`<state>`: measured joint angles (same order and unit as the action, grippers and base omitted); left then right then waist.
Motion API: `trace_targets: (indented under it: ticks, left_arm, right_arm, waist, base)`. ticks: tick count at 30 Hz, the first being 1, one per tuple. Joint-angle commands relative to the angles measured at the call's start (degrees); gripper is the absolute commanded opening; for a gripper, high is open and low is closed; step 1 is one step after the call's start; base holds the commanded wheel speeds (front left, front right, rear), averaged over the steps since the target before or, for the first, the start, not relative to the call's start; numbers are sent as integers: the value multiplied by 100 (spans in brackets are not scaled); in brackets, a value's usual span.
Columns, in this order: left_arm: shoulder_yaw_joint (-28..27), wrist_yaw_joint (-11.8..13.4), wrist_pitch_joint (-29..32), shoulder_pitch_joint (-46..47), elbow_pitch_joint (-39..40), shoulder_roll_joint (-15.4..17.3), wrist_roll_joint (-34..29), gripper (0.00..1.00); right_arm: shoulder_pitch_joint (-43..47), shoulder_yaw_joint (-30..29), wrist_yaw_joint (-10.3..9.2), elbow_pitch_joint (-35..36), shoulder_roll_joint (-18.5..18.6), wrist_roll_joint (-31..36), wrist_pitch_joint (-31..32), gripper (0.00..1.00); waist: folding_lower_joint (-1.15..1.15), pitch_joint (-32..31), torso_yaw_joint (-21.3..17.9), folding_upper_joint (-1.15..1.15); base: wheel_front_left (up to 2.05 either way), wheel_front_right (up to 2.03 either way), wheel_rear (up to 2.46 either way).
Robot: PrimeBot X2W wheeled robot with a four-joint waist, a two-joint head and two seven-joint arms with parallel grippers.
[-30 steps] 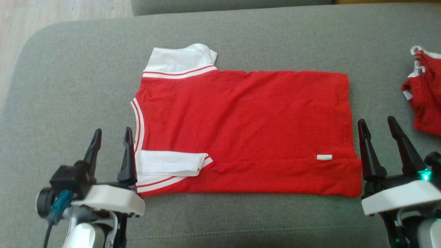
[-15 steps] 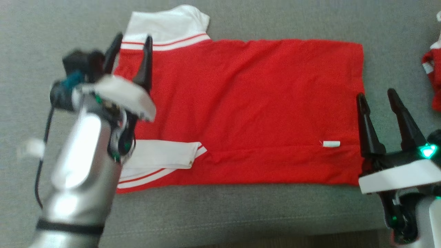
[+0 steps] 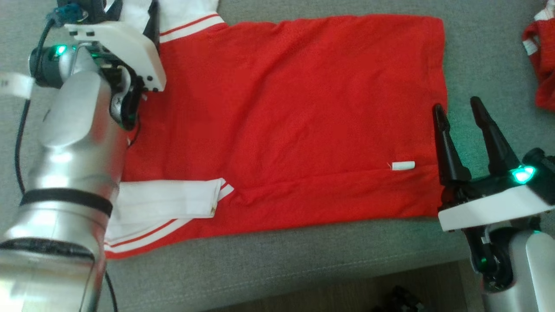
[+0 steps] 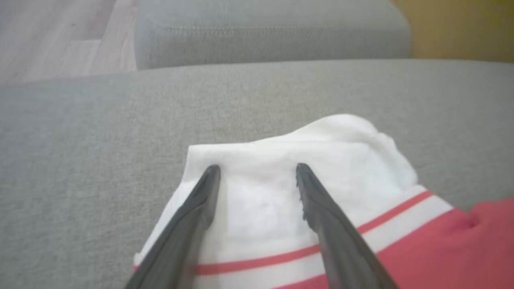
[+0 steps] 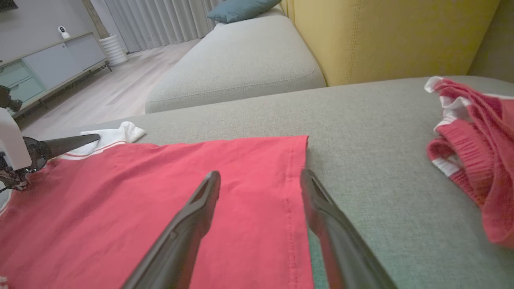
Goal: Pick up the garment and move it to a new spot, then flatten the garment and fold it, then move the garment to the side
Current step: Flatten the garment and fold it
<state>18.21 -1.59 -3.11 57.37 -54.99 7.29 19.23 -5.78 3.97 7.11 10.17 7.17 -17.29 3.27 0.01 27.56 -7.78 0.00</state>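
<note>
A red garment (image 3: 282,108) with white sleeves lies flat on the grey sofa cushion (image 3: 303,260), collar end to the left. Its near sleeve (image 3: 169,199) is folded in over the body. My left arm (image 3: 78,130) reaches along the collar end to the far white sleeve (image 4: 341,144). There my left gripper (image 4: 257,166) stands open, both fingers over the white cloth with nothing pinched. My right gripper (image 3: 456,104) is open beside the hem at the garment's right end. In the right wrist view the right gripper (image 5: 260,173) straddles the hem edge of the garment (image 5: 140,188).
A second red-and-white garment (image 3: 542,52) lies crumpled on the cushion to the right, also in the right wrist view (image 5: 474,152). The cushion's front edge (image 3: 347,281) drops to the floor. Another grey cushion (image 5: 241,60) and a yellow backrest (image 5: 381,36) stand behind.
The head camera has shifted forward and down. My left arm has reached from the garment's near left corner up to the far white sleeve. The right gripper stays by the hem.
</note>
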Motion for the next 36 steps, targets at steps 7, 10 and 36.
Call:
trace_targets:
  ticks: [7,10,36]
  left_arm:
    - [120,-54,664,721,-1132,162,-143,86]
    - [232,-110,875,818,-1401,97,-188,0]
    - [545,-340,-662,1207,-1433,-404,7,0]
  right_arm:
    - [-170,155,37,52,128,-147,-49,100]
    - [-171,88,37,-10,142,-171,-28,100]
    - [-2896,295,37,-3021,1218,-1001,639,100]
  waist:
    - [-1,122,-94,0]
    - [-1,94,-78,0]
    - [-1,240,646,0]
  base:
    - [0,0,0]
    - [0,0,0]
    - [0,0,0]
